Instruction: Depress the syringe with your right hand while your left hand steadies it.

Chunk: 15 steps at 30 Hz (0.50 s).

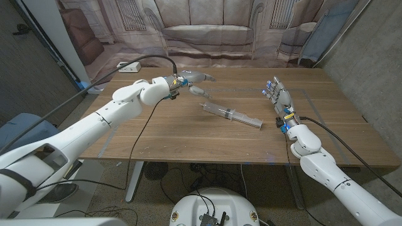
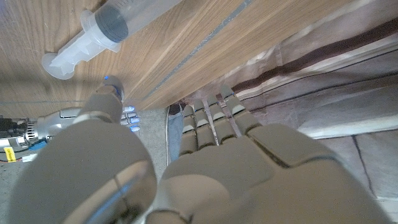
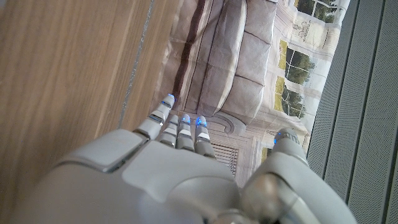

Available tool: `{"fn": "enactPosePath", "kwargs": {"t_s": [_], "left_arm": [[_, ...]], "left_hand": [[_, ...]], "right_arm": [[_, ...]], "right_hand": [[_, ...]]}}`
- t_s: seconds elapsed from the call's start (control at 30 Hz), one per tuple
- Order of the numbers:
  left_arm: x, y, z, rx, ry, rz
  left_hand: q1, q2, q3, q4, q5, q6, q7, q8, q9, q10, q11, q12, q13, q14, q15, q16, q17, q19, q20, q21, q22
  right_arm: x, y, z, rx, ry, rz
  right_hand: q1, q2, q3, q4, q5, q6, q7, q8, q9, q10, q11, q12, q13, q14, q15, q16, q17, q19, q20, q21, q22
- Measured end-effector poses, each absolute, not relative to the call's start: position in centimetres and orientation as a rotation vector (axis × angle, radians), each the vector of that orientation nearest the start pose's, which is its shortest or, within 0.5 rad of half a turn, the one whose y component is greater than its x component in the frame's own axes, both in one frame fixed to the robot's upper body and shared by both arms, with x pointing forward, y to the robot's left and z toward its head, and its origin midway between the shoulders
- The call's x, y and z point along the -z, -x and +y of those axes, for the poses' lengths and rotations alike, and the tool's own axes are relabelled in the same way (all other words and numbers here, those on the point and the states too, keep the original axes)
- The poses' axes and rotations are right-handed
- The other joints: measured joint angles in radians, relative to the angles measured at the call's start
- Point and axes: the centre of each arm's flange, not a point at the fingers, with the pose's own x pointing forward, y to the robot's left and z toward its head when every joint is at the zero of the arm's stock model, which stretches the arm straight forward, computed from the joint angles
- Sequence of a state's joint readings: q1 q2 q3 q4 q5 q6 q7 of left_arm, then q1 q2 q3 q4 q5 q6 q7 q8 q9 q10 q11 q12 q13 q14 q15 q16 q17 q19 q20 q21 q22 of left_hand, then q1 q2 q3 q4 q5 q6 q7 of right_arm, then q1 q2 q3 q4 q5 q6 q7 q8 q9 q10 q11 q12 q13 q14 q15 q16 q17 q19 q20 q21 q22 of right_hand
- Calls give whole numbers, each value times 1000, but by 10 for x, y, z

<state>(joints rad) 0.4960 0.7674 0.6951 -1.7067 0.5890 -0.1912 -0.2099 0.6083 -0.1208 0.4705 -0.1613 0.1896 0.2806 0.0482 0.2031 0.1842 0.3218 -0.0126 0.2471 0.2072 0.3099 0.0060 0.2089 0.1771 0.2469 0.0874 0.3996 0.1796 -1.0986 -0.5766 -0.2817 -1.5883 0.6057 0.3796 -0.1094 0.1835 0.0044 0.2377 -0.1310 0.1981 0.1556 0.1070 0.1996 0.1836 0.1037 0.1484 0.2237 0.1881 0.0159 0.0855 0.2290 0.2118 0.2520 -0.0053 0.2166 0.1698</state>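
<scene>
In the head view we see the syringe (image 1: 231, 115) lying on its side near the middle of the frame, on the wooden tabletop (image 1: 188, 141). It lies diagonally, one end toward the upper left and the other toward the lower right. Nothing touches it.

Our left hand (image 1: 193, 80) is in the upper middle of the frame, above and to the left of the syringe. Its fingers are spread apart and it holds nothing. It is near the syringe's upper-left end but still apart from it. In the left wrist view the syringe (image 2: 106, 31) appears in the upper left of the frame, with the plunger end and its dark seal visible, just past our thumb.

Our right hand (image 1: 279, 99) is at the right of the middle in the head view, with fingers extended and apart, also empty. It is beside the syringe's lower-right end, with a clear gap between them.

We judge that the task has hardly begun. The syringe is not yet steadied and the plunger is not yet pressed. What remains is to bring the left hand onto the barrel, then the right hand to the plunger, and then to push.
</scene>
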Motion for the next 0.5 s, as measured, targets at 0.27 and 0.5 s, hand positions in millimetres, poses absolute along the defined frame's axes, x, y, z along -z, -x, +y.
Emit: {"fn": "enactPosePath", "kwargs": {"t_s": [0.27, 0.5], "left_arm": [[-105, -580, 134, 350, -1728, -900], [-108, -583, 127, 399, -1796, -874]], "left_hand": [[12, 1, 0, 0, 0, -6, 6, -7, 0, 0, 0, -1, 0, 0, 5, -5, 0, -4, -4, -2, 0], [32, -3, -7, 1, 0, -44, -1, -18, 0, -34, -6, -17, 0, -30, 2, -17, 0, -16, -16, -20, 0]], "right_arm": [[52, -580, -295, -145, -63, -702], [52, -581, -295, -142, -67, -702]], "right_hand": [[0, 0, 0, 0, 0, 0, 0, 0, 0, 0, 0, 0, 0, 4, 4, 0, 0, 6, 6, 0, 0], [0, 0, 0, 0, 0, 0, 0, 0, 0, 0, 0, 0, 0, 4, 4, 0, 0, 6, 5, 0, 0]]}}
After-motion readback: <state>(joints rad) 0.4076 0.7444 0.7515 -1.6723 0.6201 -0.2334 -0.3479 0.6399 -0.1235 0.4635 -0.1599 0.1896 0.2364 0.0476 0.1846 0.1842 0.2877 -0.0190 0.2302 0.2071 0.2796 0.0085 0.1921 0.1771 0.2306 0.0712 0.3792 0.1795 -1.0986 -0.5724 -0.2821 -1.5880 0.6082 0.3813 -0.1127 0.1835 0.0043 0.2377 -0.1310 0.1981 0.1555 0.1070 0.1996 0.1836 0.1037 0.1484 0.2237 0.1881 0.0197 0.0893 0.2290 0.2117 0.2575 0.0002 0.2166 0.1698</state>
